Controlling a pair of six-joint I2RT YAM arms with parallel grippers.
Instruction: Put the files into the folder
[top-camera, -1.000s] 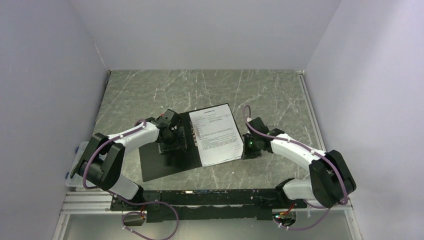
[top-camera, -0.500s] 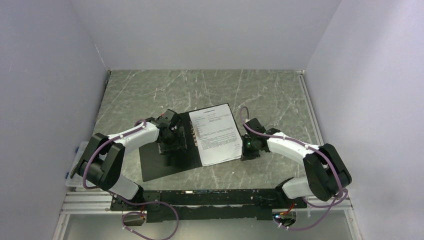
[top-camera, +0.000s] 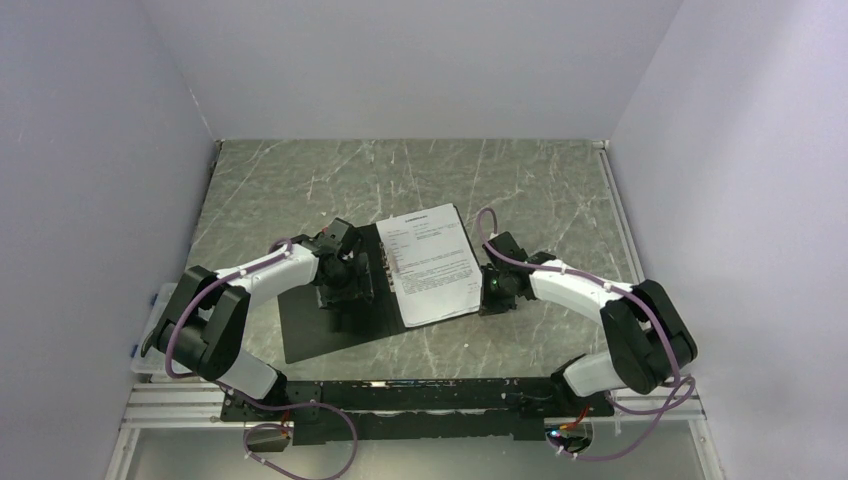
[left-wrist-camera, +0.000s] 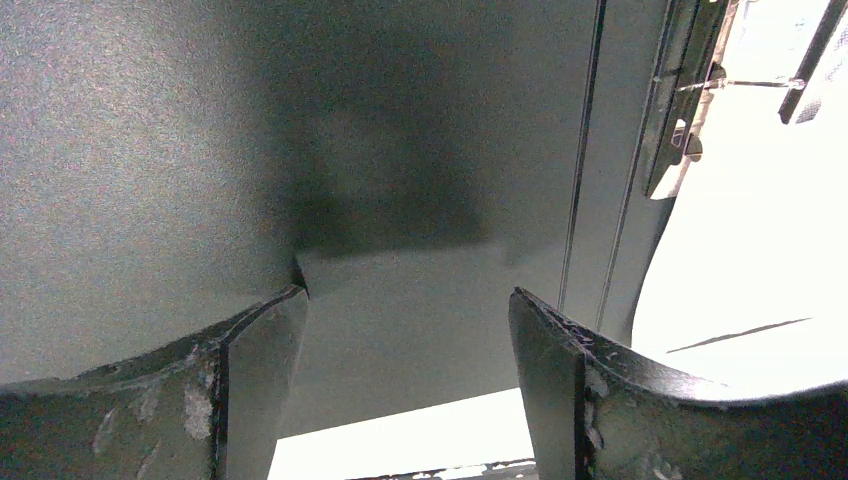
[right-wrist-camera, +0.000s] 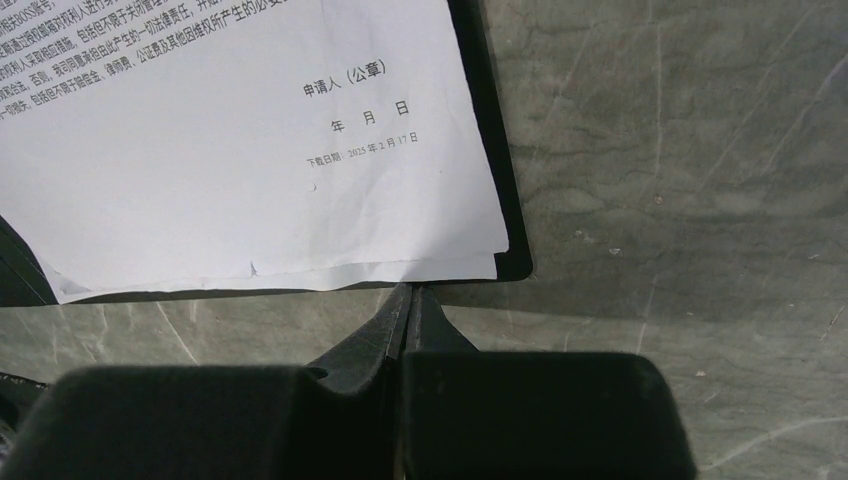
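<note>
The folder (top-camera: 320, 335) is lying open on the table (top-camera: 300, 180), with its black inside facing up. The files (top-camera: 432, 265) are already lying on its right half, just beside the metal clip (left-wrist-camera: 668, 130) at the spine. They are not stacked perfectly: in the right wrist view, the edge of one sheet is showing a little under another near the corner.

The left gripper (top-camera: 345, 292) is hanging low over the bare left half of the folder. Its jaws are standing wide apart and are holding nothing. I think it is staying there to keep this half flat and stop the folder from sliding, but I cannot tell if the fingers are really touching the surface.

The right gripper (top-camera: 490, 300) is fully closed, with nothing between its fingers. Its tip is touching the outer edge of the folder near the corner, just outside the edge of the sheets. Closed fingers are making one narrow point, which seems useful for pushing the sheets straight or for getting under the cover.

The sheets are in place, so the remaining work is probably tidying them and closing the cover.
</note>
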